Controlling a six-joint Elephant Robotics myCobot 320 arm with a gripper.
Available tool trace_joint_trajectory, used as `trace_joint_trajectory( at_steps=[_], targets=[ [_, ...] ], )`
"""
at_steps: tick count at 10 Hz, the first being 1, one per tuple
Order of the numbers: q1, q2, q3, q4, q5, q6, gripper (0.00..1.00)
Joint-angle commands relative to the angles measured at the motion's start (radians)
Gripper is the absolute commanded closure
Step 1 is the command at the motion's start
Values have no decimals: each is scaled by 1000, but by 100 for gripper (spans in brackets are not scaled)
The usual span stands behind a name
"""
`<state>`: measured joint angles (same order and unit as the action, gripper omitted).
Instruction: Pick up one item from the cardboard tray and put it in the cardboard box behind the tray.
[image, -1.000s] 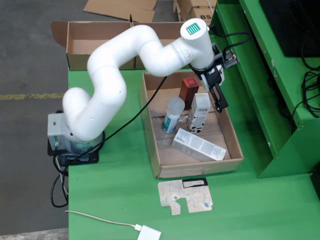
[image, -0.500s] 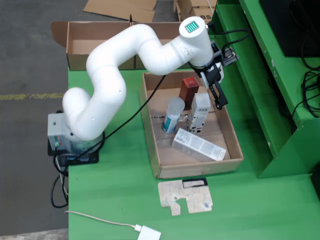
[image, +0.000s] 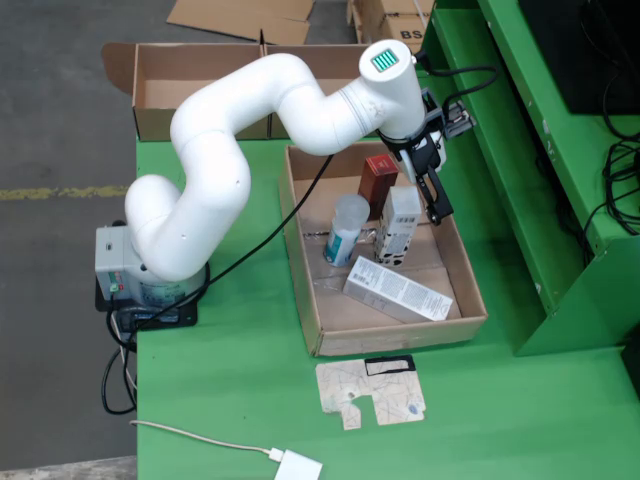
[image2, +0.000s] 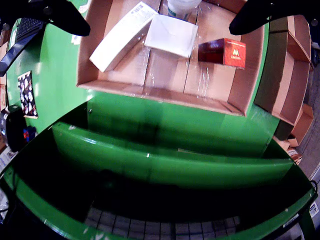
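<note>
Green bench (image: 250, 400) carries the cardboard box (image: 190, 80) at the rear and the cardboard tray (image: 330, 330) before it, tray holding a long white carton (image: 398, 290), upright white box (image: 400, 225), red box (image: 378, 180) and clear bottle (image: 346, 230), gripper (image: 432, 195) spread empty above them.

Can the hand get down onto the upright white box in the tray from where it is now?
Probably yes. The hand hangs open, holding nothing, just right of the upright white box, whose top is uncovered. The red box and clear cup stand close, so room looks tight.
</note>
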<state>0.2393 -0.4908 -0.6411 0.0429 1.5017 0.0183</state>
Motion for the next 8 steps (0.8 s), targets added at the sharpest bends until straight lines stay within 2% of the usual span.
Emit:
trace_joint_trajectory(
  at_steps=[1,3,8],
  targets=[
    [-13,50,-74,75,5,-7,0],
    [-11,59,-152,143,-5,-10,0],
    [-22,33,-165,166,-1,-14,0]
  ],
)
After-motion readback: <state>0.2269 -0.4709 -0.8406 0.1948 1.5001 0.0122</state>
